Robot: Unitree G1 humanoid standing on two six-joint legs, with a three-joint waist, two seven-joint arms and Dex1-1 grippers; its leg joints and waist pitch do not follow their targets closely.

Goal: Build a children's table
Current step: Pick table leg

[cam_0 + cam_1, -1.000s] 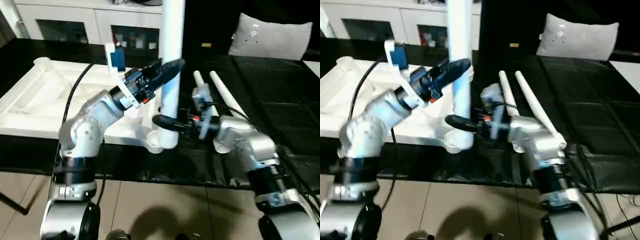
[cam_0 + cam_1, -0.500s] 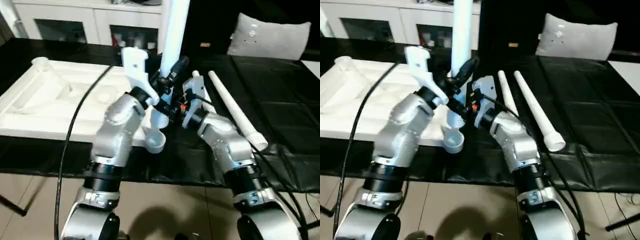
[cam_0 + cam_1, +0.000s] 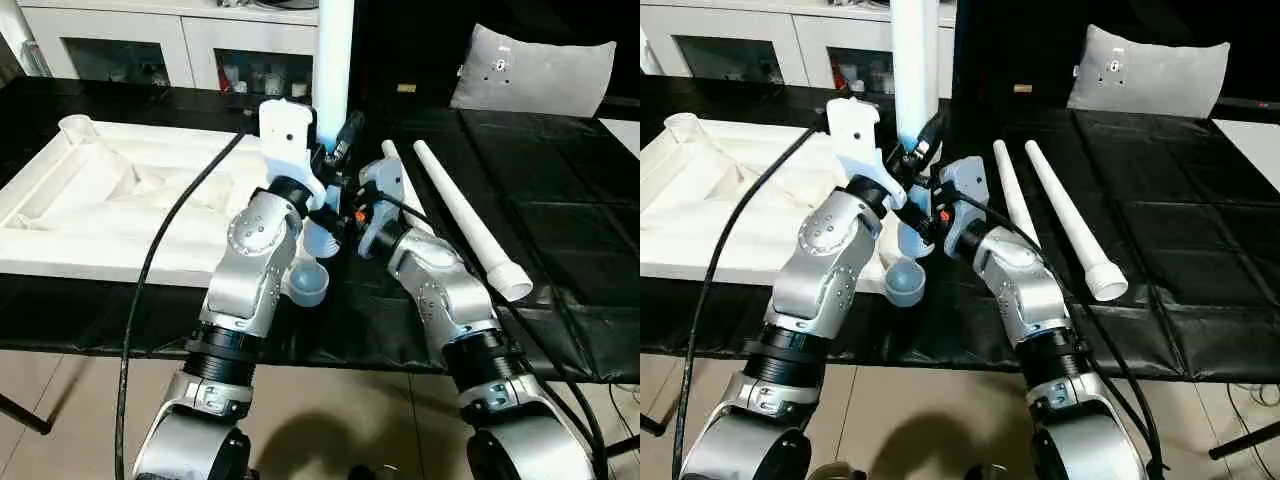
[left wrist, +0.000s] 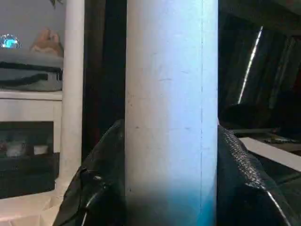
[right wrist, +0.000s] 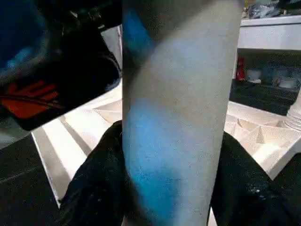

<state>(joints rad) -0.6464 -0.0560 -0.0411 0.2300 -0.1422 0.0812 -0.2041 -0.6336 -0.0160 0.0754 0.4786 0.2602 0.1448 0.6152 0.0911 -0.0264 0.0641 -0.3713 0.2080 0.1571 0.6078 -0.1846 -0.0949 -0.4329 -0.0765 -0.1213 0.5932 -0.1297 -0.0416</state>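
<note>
Since a second ago both arms have pulled in close to the standing leg (image 3: 333,60). Back then the left gripper (image 3: 338,150) reached at it from out to the side, and the right gripper (image 3: 325,222) came in low across the black table (image 3: 560,230). Now the two sit bunched together right at the leg.

The leg is white and round and stands straight up, near the front corner of the table top (image 3: 110,200). The table top lies upside down, so its ribs face up. A round socket (image 3: 306,283) at the near corner sits open, just beside the foot of the leg.

In the left wrist view the leg (image 4: 171,108) runs between the two black fingers (image 4: 101,174), which press on both sides of it. So the left gripper is clamped on the leg. In the right wrist view the leg (image 5: 181,108) also sits between two black fingers (image 5: 96,183), one hugging each side. The right gripper grips it too, lower down.

Two more legs (image 3: 460,215) lie flat on the black table, side by side, to the right of the arms. A white cabinet (image 3: 150,45) stands at the back. A grey cushion (image 3: 530,70) rests at the far right.
</note>
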